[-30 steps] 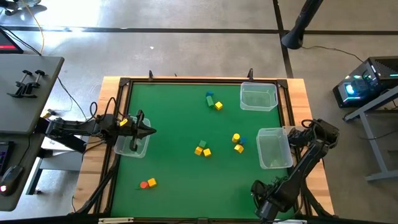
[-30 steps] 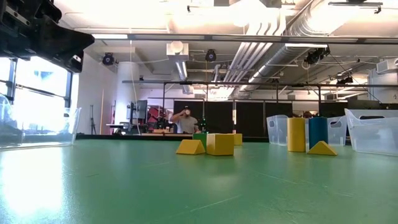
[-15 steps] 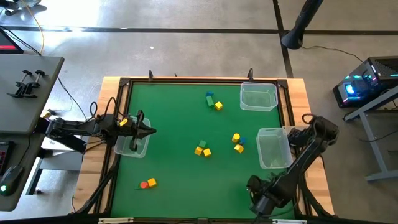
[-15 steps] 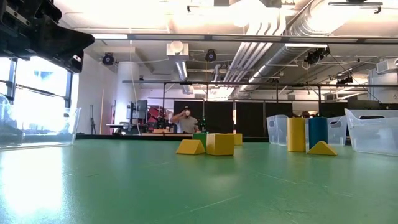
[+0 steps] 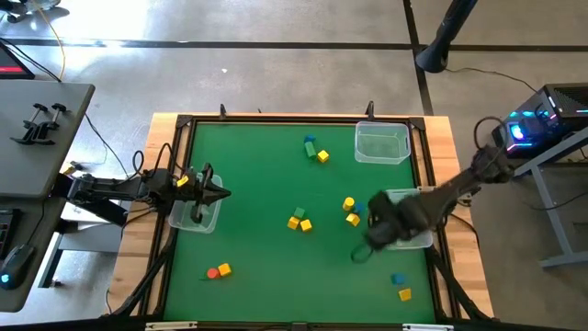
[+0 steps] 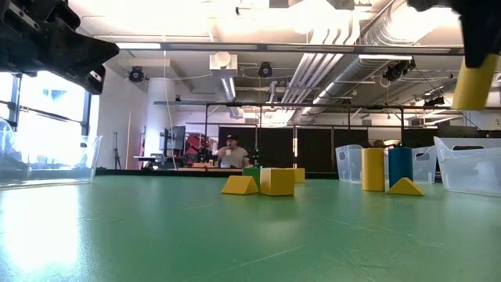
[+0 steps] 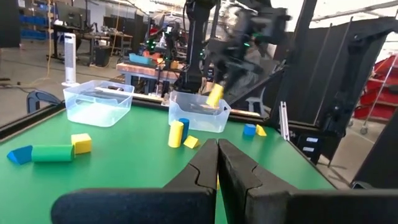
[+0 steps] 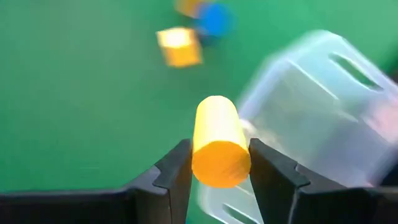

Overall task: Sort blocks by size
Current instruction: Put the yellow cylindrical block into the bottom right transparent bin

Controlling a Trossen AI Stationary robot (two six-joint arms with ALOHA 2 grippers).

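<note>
Blocks [image 5: 299,221] scattered mid-tabletop [image 5: 257,193]; bins [image 5: 381,142] along right edge; right gripper [image 8: 219,163] with cylinder [image 8: 217,142] above nearer bin.

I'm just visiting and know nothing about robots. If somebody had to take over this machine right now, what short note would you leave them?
Right gripper: shut on a yellow cylinder, held above the clear bin on the table's right side.
Left gripper: shut, holding nothing, over the left bin.
Blocks: loose groups remain on the green mat, at centre, far side, near left and near right.
Done: no block visible in any bin.
Left: nearly all the sorting.
</note>
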